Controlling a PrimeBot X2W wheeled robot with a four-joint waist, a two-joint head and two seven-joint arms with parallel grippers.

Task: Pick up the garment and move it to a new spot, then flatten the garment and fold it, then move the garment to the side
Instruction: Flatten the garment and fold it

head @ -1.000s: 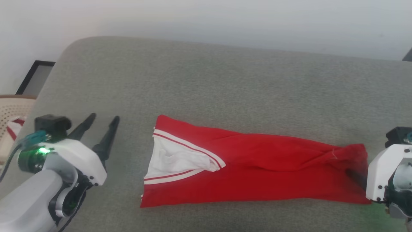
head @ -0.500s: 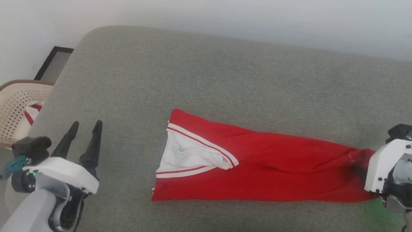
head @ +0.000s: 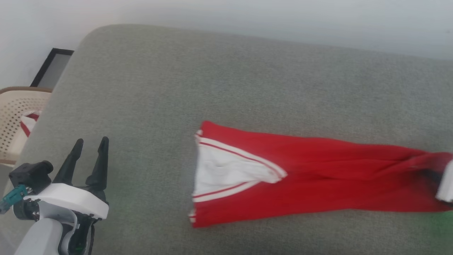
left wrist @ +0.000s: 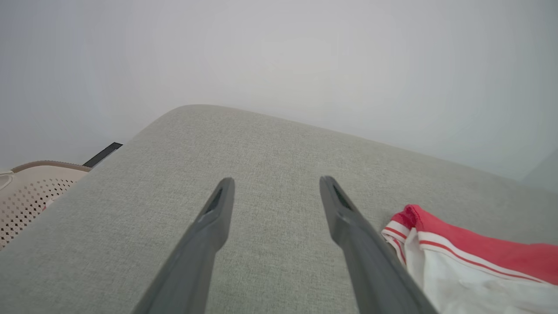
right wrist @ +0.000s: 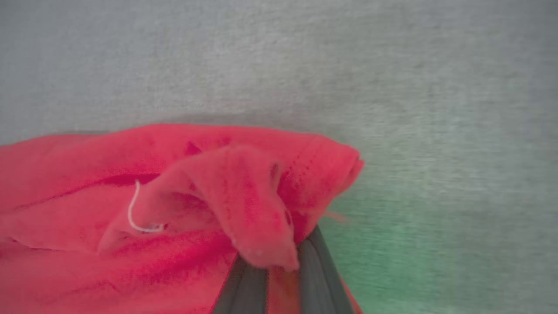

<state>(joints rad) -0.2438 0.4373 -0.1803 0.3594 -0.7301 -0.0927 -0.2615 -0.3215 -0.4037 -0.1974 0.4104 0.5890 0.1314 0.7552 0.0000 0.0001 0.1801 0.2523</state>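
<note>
The garment point(head: 318, 184), a red shirt with a white sleeve and striped trim, lies folded into a long band across the grey cushion point(head: 212, 88). At the far right of the head view my right gripper point(head: 428, 173) is shut on the garment's bunched red hem. In the right wrist view the red hem point(right wrist: 244, 192) drapes over the two closed fingers point(right wrist: 314, 279). My left gripper point(head: 92, 140) stands open at the lower left, well left of the sleeve end and touching nothing. Between its spread fingers point(left wrist: 348, 226) there is bare cushion, and the sleeve end point(left wrist: 479, 261) lies just to their right.
A beige perforated basket point(head: 14, 117) with a red-and-white cloth scrap point(head: 28, 122) stands off the cushion's left edge. A black frame point(head: 53, 65) leans behind it against the pale wall. The cushion's rounded far-left corner lies beyond my left gripper.
My right gripper has closed on the hem and drawn the garment to the right along the cushion. The head view has shifted. My left gripper stays open.
</note>
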